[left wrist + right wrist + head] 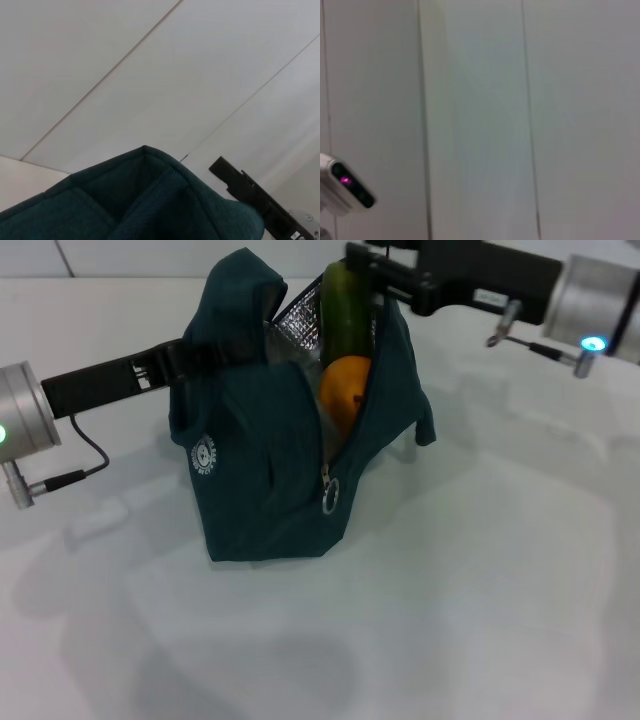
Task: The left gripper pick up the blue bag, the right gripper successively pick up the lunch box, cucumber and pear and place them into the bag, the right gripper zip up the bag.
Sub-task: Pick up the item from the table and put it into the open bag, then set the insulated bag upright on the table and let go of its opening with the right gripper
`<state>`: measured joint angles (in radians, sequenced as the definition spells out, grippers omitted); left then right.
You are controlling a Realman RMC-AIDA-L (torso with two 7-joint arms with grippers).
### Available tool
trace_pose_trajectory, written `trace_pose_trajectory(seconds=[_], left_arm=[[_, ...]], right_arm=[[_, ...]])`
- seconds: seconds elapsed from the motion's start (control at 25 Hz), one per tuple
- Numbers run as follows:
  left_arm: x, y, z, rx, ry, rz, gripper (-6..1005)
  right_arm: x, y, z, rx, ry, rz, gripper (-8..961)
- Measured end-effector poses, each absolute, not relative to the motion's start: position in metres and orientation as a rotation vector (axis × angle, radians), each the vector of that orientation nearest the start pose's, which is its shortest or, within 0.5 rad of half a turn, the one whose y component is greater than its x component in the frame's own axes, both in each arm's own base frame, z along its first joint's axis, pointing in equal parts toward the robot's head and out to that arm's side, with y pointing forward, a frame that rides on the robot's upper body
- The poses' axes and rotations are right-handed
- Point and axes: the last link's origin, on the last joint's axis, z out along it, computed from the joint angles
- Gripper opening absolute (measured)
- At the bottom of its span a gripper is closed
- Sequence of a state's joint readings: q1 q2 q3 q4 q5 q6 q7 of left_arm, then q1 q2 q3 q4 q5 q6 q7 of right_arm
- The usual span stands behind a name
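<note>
The blue bag (260, 470) stands raised on the white table, its mouth gaping and silver lining showing. My left gripper (195, 355) is shut on the bag's upper left fabric and holds it up; that fabric shows along the bottom of the left wrist view as the bag (150, 200). Inside the mouth the cucumber (343, 310) stands upright, with the orange pear below it. My right gripper (372, 272) hovers at the bag's top rim, right beside the cucumber's tip, fingers apart and holding nothing. The ring-pull zipper (330, 496) hangs low on the front. The lunch box is hidden.
The white table (480, 580) spreads in front and to the right of the bag. The right arm's black finger (250, 195) shows beyond the bag in the left wrist view. The right wrist view shows only a pale wall and a small white device (345, 187).
</note>
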<state>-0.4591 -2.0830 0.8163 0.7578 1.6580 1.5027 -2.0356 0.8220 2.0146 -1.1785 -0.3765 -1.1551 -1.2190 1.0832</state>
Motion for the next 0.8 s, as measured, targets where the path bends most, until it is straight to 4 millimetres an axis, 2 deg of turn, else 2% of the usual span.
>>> trace_pose_trajectory(seconds=[0.12, 0.28, 0.4, 0.48, 0.6, 0.8], left_arm=[[-0.239, 0.342, 0.026, -2.383, -1.388, -1.145, 56], [-0.239, 0.342, 0.026, -2.384, -1.388, -1.145, 56], [-0.239, 0.342, 0.026, -2.385, -1.388, -1.145, 56], [-0.238, 0.342, 0.026, -2.389, -1.387, -1.144, 56], [-0.236, 0.344, 0.025, -2.396, -1.382, -1.145, 56], [-0.234, 0.345, 0.025, -2.401, -1.379, -1.147, 56]], right_arm=[[0.156, 0.417, 0.0, -2.438, 0.264, 1.041, 274], [0.185, 0.412, 0.022, -2.339, 0.264, 0.955, 355], [0.21, 0.409, 0.029, -2.307, 0.346, 0.876, 474], [0.225, 0.407, 0.028, -2.307, 0.415, 0.833, 554], [0.236, 0.407, 0.02, -2.319, 0.474, 0.777, 732], [0.236, 0.411, -0.006, -2.387, 0.492, 0.658, 734]])
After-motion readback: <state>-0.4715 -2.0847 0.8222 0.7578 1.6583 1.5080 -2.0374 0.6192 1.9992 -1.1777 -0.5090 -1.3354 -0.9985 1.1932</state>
